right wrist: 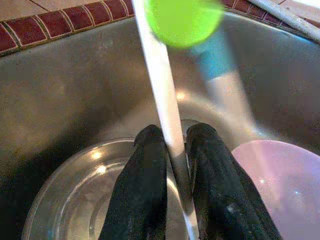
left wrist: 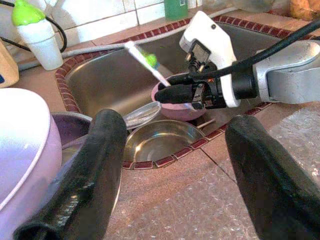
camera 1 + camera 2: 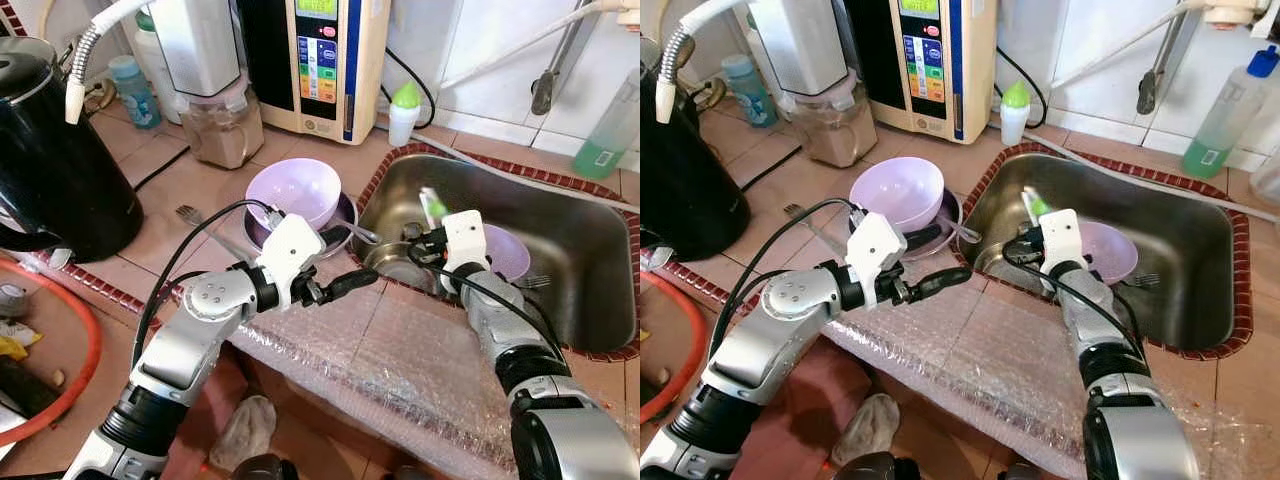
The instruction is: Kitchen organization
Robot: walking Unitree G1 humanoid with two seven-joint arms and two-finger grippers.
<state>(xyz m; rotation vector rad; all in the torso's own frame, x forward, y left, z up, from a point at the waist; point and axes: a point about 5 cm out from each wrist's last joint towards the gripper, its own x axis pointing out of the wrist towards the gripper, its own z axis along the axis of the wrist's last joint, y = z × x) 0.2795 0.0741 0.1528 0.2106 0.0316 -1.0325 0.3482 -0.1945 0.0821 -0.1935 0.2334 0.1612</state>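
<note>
No wording can be read — the water machine (image 3: 318,62) bears a lit screen and coloured buttons, its print too small.

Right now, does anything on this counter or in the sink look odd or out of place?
Yes. The right gripper holds a thin white utensil with a green tip upright over the sink. A fork lies loose on the counter beside the stacked purple bowl, and bubble wrap covers the counter's front edge.

The blurred green-tipped utensil (image 1: 170,100) clamped in the right hand (image 1: 172,150) is perhaps a brush.
</note>
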